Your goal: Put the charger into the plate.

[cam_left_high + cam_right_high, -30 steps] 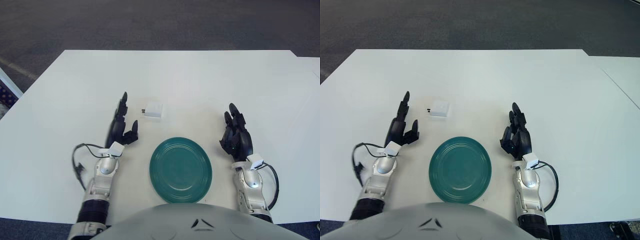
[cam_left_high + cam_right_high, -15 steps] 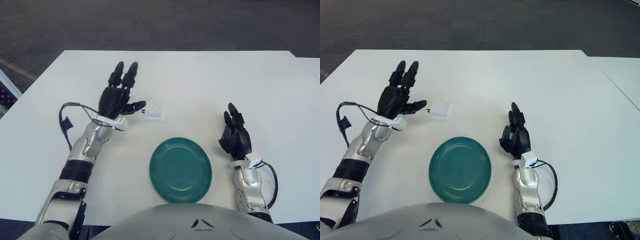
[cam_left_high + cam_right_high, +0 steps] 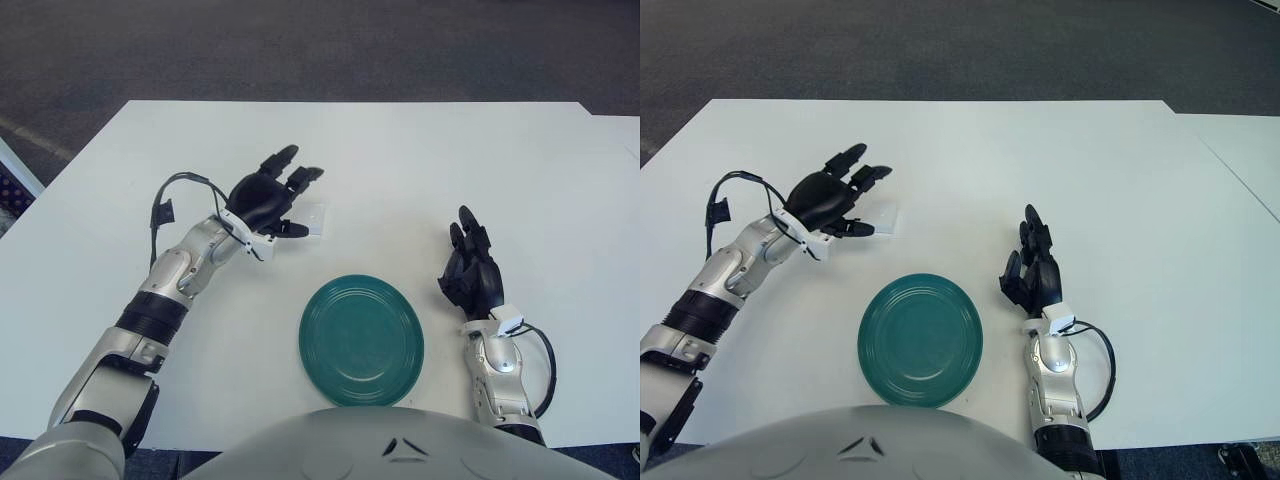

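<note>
One charger (image 3: pixel 314 219): small white block on table (image 3: pixel 500 160), approx 11 o'clock from green plate (image 3: pixel 361 339), partly hidden under left hand (image 3: pixel 266 201). Likely light, rigid, smooth-sided; best pinched across flat faces, clear of prongs. Left hand: fingers spread over it, not closed. Right hand (image 3: pixel 472 272): idle at plate's 3 o'clock, fingers relaxed, holding nothing.

White charger (image 3: pixel 316 219) partly hidden behind left hand (image 3: pixel 266 200), contact between them unclear
</note>
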`<state>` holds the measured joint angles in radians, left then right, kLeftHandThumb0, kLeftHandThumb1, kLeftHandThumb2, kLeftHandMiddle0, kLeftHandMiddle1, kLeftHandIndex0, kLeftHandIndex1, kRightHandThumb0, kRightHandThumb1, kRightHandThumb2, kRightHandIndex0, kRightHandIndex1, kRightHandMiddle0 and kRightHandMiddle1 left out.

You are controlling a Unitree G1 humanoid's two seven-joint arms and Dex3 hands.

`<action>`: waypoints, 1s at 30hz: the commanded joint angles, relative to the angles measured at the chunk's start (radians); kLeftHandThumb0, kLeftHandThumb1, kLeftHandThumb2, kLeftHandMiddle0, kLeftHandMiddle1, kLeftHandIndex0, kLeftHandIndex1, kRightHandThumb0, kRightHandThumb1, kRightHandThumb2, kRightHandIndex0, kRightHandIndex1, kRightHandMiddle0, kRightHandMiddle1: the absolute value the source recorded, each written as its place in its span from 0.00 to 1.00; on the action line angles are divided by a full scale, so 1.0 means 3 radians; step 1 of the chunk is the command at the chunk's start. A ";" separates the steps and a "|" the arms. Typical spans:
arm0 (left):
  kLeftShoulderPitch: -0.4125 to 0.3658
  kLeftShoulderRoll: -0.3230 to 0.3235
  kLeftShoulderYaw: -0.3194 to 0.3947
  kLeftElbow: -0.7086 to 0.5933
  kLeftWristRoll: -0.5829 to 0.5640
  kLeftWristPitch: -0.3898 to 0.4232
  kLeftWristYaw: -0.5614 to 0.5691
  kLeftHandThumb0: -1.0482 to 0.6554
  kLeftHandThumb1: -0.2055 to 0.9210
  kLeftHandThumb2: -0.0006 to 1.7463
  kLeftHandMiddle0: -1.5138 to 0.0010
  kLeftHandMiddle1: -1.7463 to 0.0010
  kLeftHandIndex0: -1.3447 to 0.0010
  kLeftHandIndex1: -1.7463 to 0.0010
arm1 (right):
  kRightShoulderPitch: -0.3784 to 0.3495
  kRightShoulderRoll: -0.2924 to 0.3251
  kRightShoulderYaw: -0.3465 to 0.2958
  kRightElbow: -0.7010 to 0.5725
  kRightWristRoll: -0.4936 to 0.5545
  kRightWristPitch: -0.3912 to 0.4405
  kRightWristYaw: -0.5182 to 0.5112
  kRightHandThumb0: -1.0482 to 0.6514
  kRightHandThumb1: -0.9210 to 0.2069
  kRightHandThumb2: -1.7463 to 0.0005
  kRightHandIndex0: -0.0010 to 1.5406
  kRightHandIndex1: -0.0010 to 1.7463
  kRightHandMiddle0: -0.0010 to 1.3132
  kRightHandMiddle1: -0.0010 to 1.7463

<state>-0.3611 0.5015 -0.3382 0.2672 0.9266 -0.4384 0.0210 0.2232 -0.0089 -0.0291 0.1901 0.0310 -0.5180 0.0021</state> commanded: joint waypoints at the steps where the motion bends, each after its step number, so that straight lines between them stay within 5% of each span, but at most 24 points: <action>1: -0.0161 0.0114 -0.0143 0.0170 0.0055 -0.0129 -0.0011 0.00 1.00 0.27 0.95 0.99 1.00 0.51 | 0.0261 0.0106 0.0072 0.0405 -0.0071 0.0078 -0.0019 0.12 0.00 0.50 0.03 0.00 0.00 0.12; 12: -0.0397 0.0170 -0.0429 0.0466 0.0067 -0.0357 -0.0099 0.00 1.00 0.28 0.97 1.00 1.00 0.44 | 0.0284 0.0103 0.0067 0.0391 -0.0067 0.0111 -0.0026 0.13 0.00 0.50 0.02 0.00 0.00 0.12; 30: -0.0532 0.0212 -0.0567 0.0492 0.0209 -0.0185 -0.0274 0.00 1.00 0.28 1.00 1.00 1.00 0.57 | 0.0235 0.0100 0.0047 0.0528 -0.0028 0.0052 -0.0001 0.13 0.00 0.50 0.03 0.00 0.00 0.11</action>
<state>-0.4808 0.5516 -0.5033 0.4034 0.9601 -0.5233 -0.0779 0.2228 -0.0090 -0.0290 0.1901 0.0272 -0.5270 -0.0037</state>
